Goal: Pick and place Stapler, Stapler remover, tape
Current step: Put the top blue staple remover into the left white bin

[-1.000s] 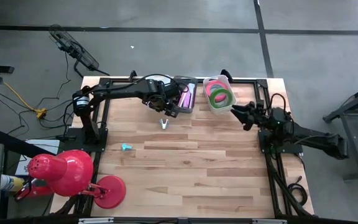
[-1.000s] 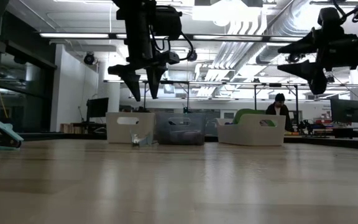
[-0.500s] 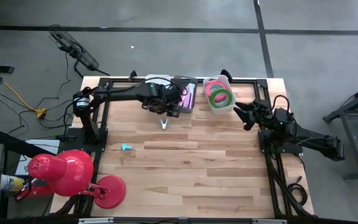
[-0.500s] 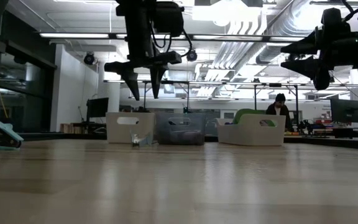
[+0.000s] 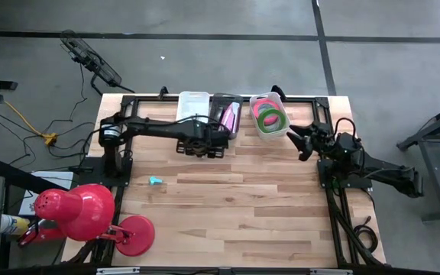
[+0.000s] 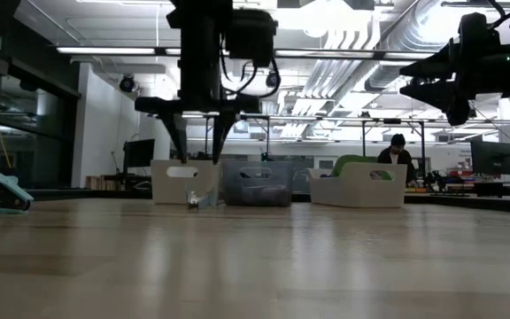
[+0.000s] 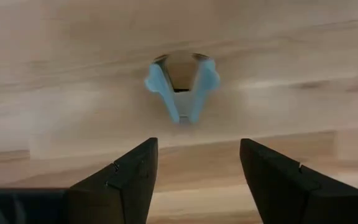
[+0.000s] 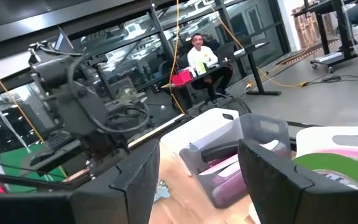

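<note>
The stapler remover (image 7: 180, 87), pale blue with metal jaws, lies flat on the wooden table; it also shows small in the low view (image 6: 200, 200). My left gripper (image 7: 197, 168) hangs open right above it, fingers pointing down (image 6: 195, 146), touching nothing. In the high view my left gripper (image 5: 202, 147) covers it. A pink-purple stapler (image 5: 228, 118) lies in a grey bin. Green and pink tape rolls (image 5: 270, 114) lie in a white bin. My right gripper (image 5: 295, 139) waits open at the table's right edge, held level and high (image 6: 432, 89).
An empty white bin (image 5: 193, 103) stands left of the grey bin (image 5: 221, 103) along the far edge. A small teal object (image 5: 155, 181) lies on the table's left part. A red desk lamp (image 5: 82, 214) stands at the near left corner. A person sits in the room behind (image 6: 398, 151).
My left gripper has moved from in front of the bins toward the table's near edge and sunk, ending over the stapler remover. Its wrist has rolled, so its two fingers now stand side by side in the low view. The stapler remover has stayed put.
</note>
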Robot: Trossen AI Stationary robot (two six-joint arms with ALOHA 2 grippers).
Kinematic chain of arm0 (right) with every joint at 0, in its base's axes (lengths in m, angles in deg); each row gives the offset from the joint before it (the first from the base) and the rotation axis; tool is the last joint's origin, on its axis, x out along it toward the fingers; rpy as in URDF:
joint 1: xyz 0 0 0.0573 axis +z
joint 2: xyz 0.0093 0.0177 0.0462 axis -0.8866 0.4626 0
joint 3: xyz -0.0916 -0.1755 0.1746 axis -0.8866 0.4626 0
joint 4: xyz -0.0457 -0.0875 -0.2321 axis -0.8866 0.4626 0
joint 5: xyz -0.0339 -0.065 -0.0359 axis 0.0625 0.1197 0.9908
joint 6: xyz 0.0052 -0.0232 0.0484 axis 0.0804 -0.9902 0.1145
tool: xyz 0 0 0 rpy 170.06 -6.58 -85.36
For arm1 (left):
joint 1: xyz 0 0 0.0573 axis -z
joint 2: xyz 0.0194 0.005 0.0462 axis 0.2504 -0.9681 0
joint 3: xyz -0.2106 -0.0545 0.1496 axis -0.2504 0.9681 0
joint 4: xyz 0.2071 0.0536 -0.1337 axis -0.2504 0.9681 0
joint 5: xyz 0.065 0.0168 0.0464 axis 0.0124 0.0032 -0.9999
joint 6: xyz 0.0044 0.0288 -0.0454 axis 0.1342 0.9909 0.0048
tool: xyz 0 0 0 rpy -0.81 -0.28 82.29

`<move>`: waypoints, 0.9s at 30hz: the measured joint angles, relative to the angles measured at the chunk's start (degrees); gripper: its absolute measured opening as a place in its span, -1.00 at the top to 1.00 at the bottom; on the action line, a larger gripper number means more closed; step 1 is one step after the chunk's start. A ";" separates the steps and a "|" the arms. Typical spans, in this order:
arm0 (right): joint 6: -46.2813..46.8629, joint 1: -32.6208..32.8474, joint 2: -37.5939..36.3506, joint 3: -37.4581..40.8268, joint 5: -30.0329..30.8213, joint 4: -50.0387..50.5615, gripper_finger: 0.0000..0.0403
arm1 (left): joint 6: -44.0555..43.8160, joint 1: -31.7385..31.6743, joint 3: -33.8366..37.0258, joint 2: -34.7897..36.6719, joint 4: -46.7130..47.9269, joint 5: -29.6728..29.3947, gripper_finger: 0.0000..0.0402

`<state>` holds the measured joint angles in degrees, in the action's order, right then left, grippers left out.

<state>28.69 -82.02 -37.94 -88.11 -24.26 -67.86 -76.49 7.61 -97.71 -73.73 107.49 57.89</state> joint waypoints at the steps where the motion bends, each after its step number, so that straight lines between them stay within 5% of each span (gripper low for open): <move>1: 0.00 0.00 0.01 0.00 -0.23 0.04 -0.03 | -0.22 0.06 0.07 -0.44 0.21 0.01 -0.11; 27: -2.43 -0.01 -0.16 0.00 -3.00 -0.63 -0.04 | -2.95 0.17 -0.06 -8.75 -1.22 -1.66 -0.11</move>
<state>26.26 -82.03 -38.10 -88.11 -27.26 -68.49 -79.45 7.78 -97.77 -82.47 106.27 56.23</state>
